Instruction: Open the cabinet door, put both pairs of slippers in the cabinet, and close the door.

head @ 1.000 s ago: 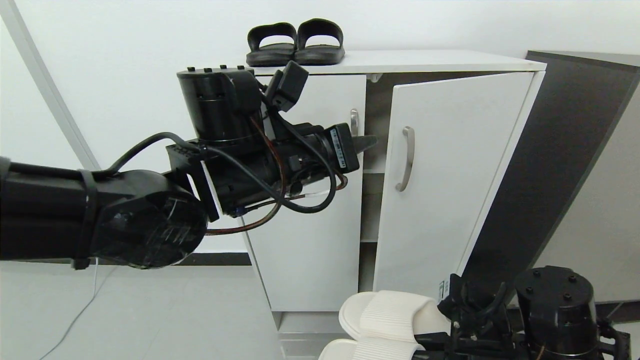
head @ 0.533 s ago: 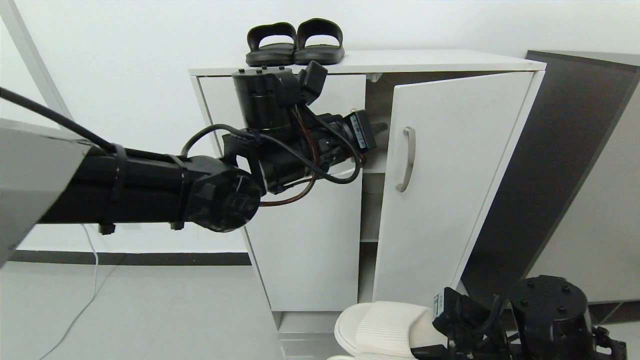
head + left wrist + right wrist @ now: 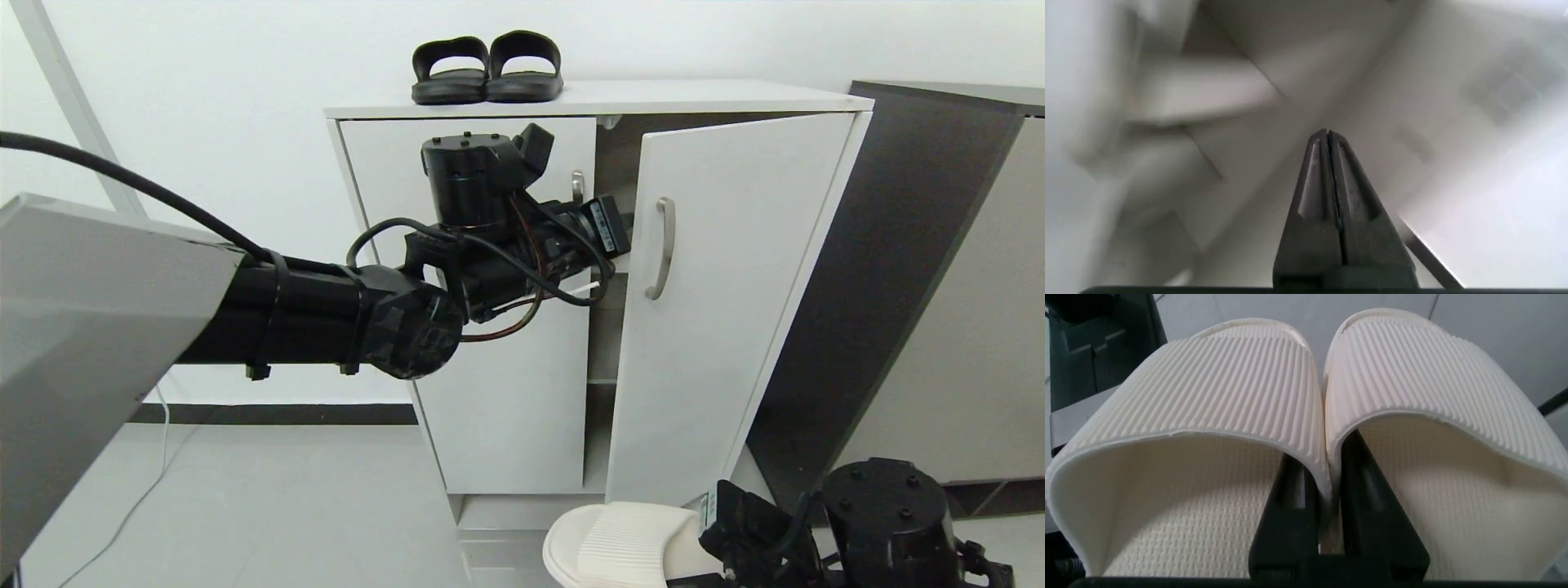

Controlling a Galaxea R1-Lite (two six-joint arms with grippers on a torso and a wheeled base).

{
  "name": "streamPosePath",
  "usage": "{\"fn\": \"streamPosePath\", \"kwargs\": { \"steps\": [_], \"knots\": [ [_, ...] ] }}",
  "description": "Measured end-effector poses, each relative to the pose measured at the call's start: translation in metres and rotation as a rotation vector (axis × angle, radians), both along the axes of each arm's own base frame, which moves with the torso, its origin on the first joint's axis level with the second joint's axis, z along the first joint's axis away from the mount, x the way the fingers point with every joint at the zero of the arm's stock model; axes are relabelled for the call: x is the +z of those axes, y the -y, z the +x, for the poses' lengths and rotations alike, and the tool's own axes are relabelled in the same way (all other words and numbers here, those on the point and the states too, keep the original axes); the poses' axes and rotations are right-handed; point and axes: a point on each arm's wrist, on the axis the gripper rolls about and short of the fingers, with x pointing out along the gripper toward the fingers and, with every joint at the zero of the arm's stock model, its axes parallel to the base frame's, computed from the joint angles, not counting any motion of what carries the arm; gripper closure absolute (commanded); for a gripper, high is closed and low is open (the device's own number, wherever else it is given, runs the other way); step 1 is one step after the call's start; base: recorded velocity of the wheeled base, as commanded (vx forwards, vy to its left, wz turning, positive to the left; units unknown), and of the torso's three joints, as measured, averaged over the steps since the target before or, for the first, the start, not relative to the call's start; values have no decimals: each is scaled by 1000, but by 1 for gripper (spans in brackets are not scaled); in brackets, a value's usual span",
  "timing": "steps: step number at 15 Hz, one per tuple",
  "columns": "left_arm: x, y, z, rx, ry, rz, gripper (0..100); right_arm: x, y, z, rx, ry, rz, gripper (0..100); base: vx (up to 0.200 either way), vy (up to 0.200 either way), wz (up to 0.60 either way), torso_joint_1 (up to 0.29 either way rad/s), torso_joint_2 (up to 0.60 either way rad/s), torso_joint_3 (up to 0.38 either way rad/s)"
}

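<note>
1. Straight ahead, the cabinet [image 3: 694,96] stands with its right door [image 3: 718,327] partly open and its left door [image 3: 498,392] shut.
2. Reaching across it, the left gripper [image 3: 1328,163] is empty with its fingers pressed together. Its tip is in the gap behind the right door's free edge, so opening the door looks like the step in hand.
3. Low at the right, the white slippers [image 3: 1249,400] are pinched as a pair by the right gripper [image 3: 1327,506].
4. On the cabinet top rest the black slippers [image 3: 522,65].
5. Next, probably: swing that door wide enough for loading.
</note>
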Motion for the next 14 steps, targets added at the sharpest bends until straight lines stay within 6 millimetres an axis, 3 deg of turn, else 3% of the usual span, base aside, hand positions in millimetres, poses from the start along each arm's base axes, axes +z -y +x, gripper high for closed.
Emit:
{"fn": "streamPosePath", "kwargs": {
  "steps": [2,5,7,11,14],
  "knots": [
    [-8,12,-16,-49,-16,16,100,-1,0,0,0,-4,-5,100,-200,0,0,0,2,2],
    [-7,30,-42,-120,43,-30,100,-3,0,0,0,-8,-8,100,0,0,0,0,0,0],
    [-4,29,-46,-122,66,-51,100,-3,0,1,-2,-8,-9,100,0,0,0,0,0,0],
    [-7,6,-39,-31,111,-101,100,-3,0,1,0,-10,-10,100,0,0,0,0,0,0],
    [-16,-41,-38,67,79,-67,100,-4,0,0,1,-12,-12,100,0,0,0,0,0,0]
  ]
}}
